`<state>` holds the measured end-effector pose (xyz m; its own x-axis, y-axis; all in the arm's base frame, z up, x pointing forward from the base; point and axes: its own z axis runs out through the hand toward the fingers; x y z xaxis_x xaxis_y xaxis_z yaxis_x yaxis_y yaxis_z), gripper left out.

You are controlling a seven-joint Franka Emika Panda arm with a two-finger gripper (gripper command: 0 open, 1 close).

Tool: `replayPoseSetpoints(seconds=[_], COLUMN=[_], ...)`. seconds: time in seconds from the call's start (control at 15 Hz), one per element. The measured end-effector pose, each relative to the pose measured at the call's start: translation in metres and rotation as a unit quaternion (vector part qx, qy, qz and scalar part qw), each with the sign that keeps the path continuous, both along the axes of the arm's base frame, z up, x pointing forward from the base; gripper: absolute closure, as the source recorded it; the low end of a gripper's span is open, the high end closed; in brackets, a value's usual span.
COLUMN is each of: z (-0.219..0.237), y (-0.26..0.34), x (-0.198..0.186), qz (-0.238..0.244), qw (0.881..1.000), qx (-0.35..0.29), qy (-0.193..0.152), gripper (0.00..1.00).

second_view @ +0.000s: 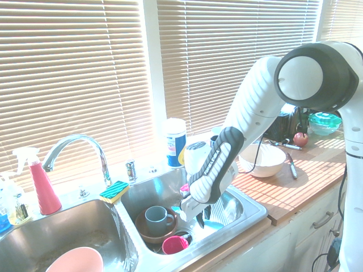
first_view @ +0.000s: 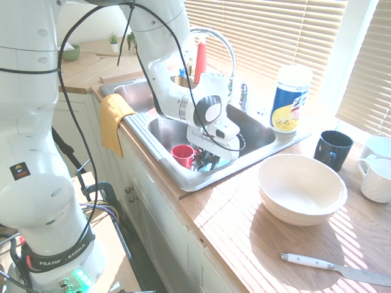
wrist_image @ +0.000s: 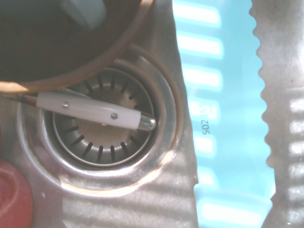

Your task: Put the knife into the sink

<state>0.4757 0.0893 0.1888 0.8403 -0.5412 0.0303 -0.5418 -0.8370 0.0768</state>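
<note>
My gripper (first_view: 206, 160) (second_view: 201, 218) hangs low inside the right basin of the steel sink (first_view: 160, 173) (second_view: 256, 213), its fingers shut. In the wrist view the knife's turquoise and white striped blade (wrist_image: 223, 118), with a wavy edge, runs large and close across the basin floor, to the right of the round drain (wrist_image: 102, 130). A patch of turquoise shows beside the fingertips in the second exterior view. The knife's handle is hidden by the hand.
A red cup (first_view: 183, 155) (second_view: 174, 245) and a grey mug in a brown bowl (second_view: 157, 218) sit in the same basin. A white-handled knife (wrist_image: 95, 111) lies over the drain. A white bowl (first_view: 301, 188) and another white-handled knife (first_view: 308, 261) are on the wooden counter.
</note>
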Motion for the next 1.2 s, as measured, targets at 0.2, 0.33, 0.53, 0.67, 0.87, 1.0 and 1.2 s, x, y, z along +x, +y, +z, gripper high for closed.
replayPoseSetpoints(seconds=[0.2, 0.33, 0.53, 0.67, 0.87, 1.0, 1.2], z=[-0.014, -0.017, -0.015, -0.014, -0.013, -0.004, 0.043], y=[0.001, 0.002, 0.003, 0.002, 0.002, 0.003, 0.004], x=[-0.002, 0.000, 0.004, 0.004, 0.006, 0.010, 0.018], qz=[-0.007, -0.012, -0.015, -0.016, -0.016, -0.017, -0.019], qw=[1.000, 1.000, 1.000, 1.000, 1.000, 1.000, 0.999], qx=[-0.006, -0.008, -0.009, -0.010, -0.010, -0.008, -0.004], qy=[0.010, 0.011, 0.005, 0.005, 0.002, -0.007, -0.038], gripper=[0.00, 0.00, 0.00, 0.00, 0.00, 0.00, 0.00])
